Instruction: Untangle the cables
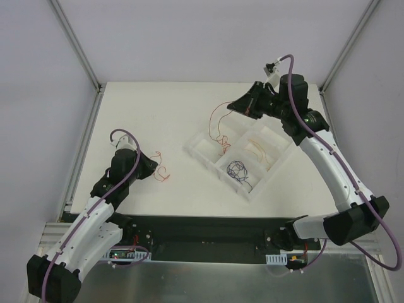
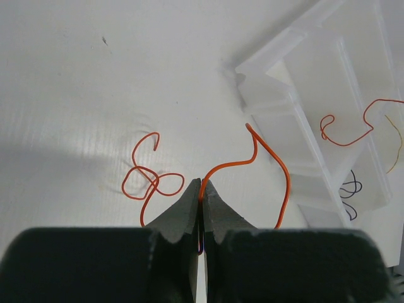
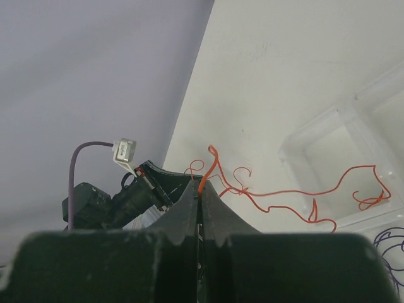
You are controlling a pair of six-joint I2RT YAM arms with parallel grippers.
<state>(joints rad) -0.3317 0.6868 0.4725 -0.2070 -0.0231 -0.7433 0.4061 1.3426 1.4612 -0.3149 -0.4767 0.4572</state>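
My left gripper (image 1: 154, 165) (image 2: 201, 188) is shut on one end of an orange-red cable (image 2: 271, 158), which arcs up and back down over the table. The rest of that cable (image 2: 149, 180) (image 1: 164, 173) lies curled on the table just left of the gripper's tip. Raised over the far side, my right gripper (image 1: 231, 106) (image 3: 201, 189) is shut on a long thin red cable (image 1: 213, 121) (image 3: 297, 189). That cable hangs down into the clear divided tray (image 1: 196, 154). A dark blue-black bunch (image 1: 238, 169) and tan strands (image 1: 260, 151) lie in separate tray compartments.
The tray (image 2: 297, 101) (image 3: 315, 129) sits at an angle right of centre, between the two arms. Grey walls and metal frame posts (image 1: 76, 44) border the white table on the left, back and right. The left arm (image 3: 113, 202) shows in the right wrist view.
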